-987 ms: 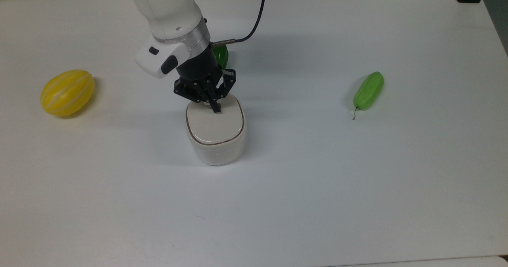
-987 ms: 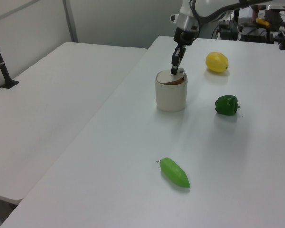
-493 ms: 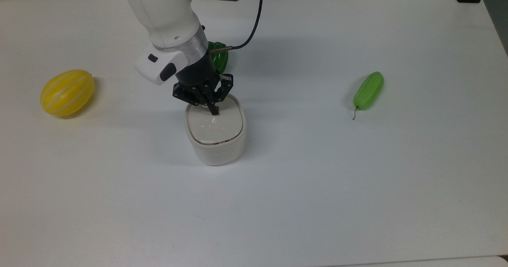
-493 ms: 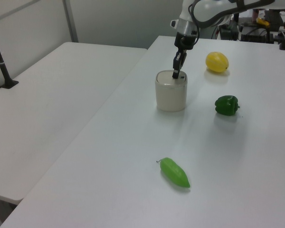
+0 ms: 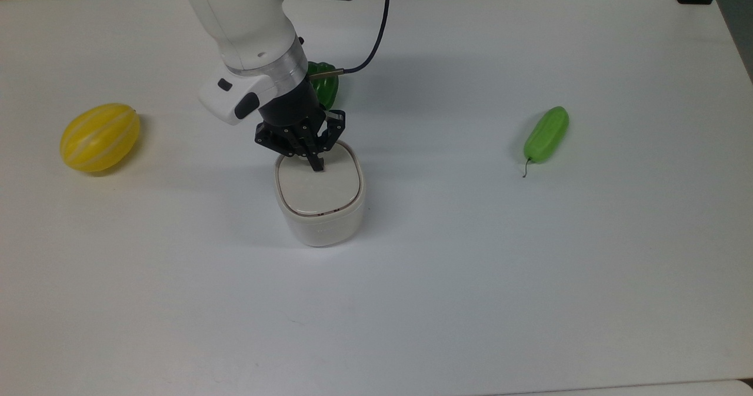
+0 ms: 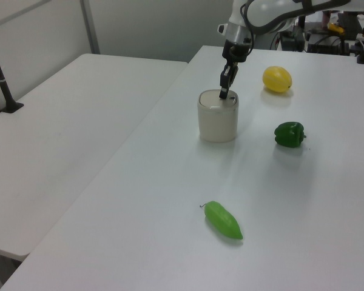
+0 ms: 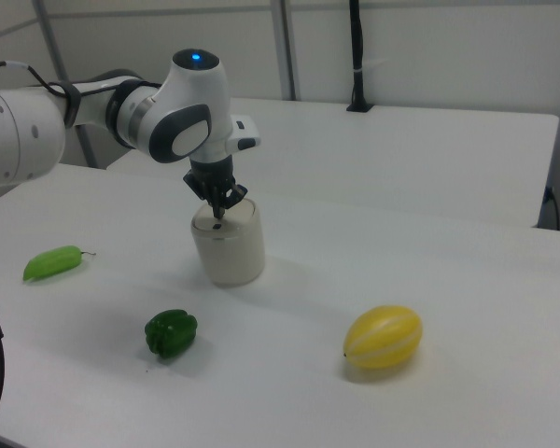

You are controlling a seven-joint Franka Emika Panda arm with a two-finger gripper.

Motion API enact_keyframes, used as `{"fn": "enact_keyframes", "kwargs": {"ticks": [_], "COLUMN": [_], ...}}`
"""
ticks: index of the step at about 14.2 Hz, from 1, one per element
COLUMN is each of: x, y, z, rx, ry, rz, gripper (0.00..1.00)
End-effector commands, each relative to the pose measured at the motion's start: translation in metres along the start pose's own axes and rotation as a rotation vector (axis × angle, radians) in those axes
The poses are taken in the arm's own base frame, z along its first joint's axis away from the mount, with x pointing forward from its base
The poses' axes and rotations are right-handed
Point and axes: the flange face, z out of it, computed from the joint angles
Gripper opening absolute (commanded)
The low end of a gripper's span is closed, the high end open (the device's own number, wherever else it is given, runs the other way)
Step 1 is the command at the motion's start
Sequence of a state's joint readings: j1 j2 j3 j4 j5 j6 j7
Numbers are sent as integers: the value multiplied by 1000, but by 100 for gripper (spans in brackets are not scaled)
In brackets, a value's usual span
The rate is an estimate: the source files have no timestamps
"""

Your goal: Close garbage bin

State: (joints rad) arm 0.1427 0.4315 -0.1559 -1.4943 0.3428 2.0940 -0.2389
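Bin lid down flat under my gripper (image 5: 317, 165).
The small white rounded-square plastic garbage bin (image 5: 319, 206) wears its beige lid level — my pinched-together fingers touch its near edge.

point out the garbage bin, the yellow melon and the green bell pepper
garbage bin (image 5: 320, 222): top view, white front wall below the lid
yellow melon (image 5: 100, 137): top view, middle of its striped skin
green bell pepper (image 6: 289, 134): left view, middle of its body
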Motion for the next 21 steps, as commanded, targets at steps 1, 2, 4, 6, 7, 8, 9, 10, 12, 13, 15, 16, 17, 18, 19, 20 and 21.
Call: {"fn": "enact_keyframes", "kwargs": {"ticks": [1, 2, 4, 6, 7, 8, 9, 10, 12, 13, 15, 16, 17, 18, 19, 20, 21], "x": [0, -4, -17, -40, -50, -60, -69, -81, -102, -106, -119, -124, -127, -130, -133, -133, -132], "y": [-3, 4, 9, 11, 11, 10, 8, 8, 1, 0, 2, 6, 14, 20, 33, 38, 39], "z": [-45, -65, -82, -109, -121, -135, -148, -158, -172, -178, -190, -196, -203, -212, -224, -230, -235], "rx": [-13, -26, -66, -145, -167, -179, -179, -171, -176, -178, -175, -172, -170, -166, -164, -168, -176], "ry": [47, 61, -16, -145, -194, -226, -258, -301, -389, -390, -402, -403, -393, -379, -356, -341, -328], "rz": [40, 44, 24, -9, -14, -15, -13, -3, 48, 74, 98, 109, 125, 128, 156, 175, 180], "gripper": [0, 0, 7, 15, 17, 18, 19, 21, 21, 21, 38, 66, 100, 100, 100, 100, 100]}}
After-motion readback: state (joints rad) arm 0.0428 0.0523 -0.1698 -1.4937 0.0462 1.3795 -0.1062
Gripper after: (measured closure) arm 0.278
